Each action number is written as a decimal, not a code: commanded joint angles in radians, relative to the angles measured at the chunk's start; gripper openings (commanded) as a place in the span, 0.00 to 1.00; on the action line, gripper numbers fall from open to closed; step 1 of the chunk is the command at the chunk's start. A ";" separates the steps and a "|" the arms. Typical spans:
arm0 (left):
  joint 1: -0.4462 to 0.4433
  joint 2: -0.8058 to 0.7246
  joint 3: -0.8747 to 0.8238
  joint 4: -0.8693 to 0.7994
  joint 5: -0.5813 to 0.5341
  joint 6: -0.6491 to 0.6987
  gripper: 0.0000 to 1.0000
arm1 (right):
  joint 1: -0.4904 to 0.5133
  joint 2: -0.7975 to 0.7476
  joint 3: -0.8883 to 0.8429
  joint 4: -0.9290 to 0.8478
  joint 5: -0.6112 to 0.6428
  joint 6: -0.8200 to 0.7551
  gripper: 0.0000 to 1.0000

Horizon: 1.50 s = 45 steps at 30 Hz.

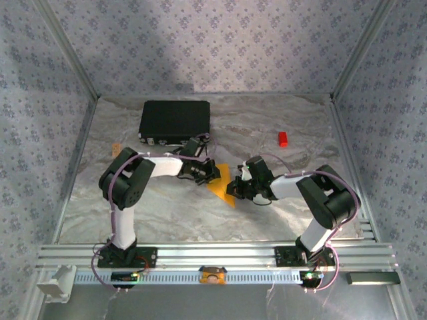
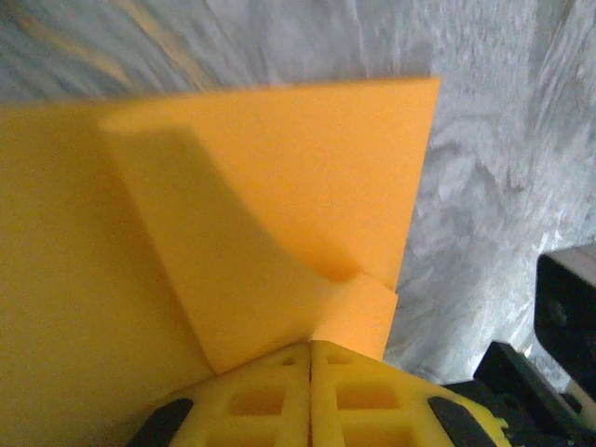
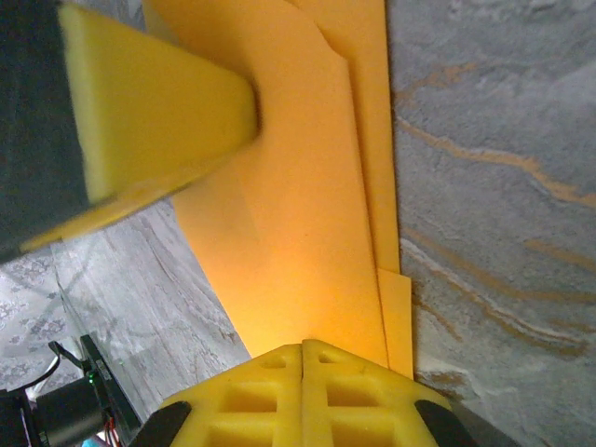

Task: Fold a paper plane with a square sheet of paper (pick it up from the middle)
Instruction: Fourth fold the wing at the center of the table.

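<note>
though the wrists hide most of it from above, the folded orange paper point(image 1: 219, 187) sits between the left jaws and right jaws, each pair pinching an edge; overlapping flaps show up close.

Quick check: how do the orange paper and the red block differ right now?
The orange paper is a thin folded sheet; the red block is small and chunky. The paper is pinched by both the left gripper and right gripper; the block lies untouched on the table, farther back right. Both are plain-coloured.
</note>
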 commanded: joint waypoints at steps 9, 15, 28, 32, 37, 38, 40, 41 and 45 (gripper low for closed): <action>0.096 0.073 0.118 -0.152 -0.134 0.076 0.07 | -0.005 0.026 -0.048 -0.163 0.031 -0.039 0.00; 0.131 0.075 0.127 -0.163 -0.144 0.091 0.08 | -0.008 0.022 -0.049 -0.171 0.022 -0.053 0.00; 0.137 0.058 0.141 -0.167 -0.153 0.118 0.09 | -0.011 0.015 -0.042 -0.217 -0.028 -0.115 0.00; 0.137 0.046 0.155 -0.187 -0.176 0.139 0.09 | -0.011 0.017 -0.037 -0.229 -0.026 -0.124 0.00; 0.138 0.036 0.153 -0.199 -0.190 0.149 0.09 | -0.013 0.018 -0.034 -0.235 -0.028 -0.129 0.00; 0.137 0.028 0.147 -0.195 -0.197 0.150 0.10 | -0.014 0.017 -0.033 -0.236 -0.029 -0.129 0.00; 0.137 0.021 0.142 -0.187 -0.189 0.152 0.10 | -0.013 0.014 -0.034 -0.235 -0.028 -0.131 0.00; 0.137 0.020 0.144 -0.191 -0.187 0.153 0.10 | -0.014 0.016 -0.036 -0.235 -0.028 -0.132 0.00; 0.133 -0.020 0.126 -0.200 -0.216 0.167 0.10 | -0.015 0.015 -0.033 -0.239 -0.041 -0.141 0.00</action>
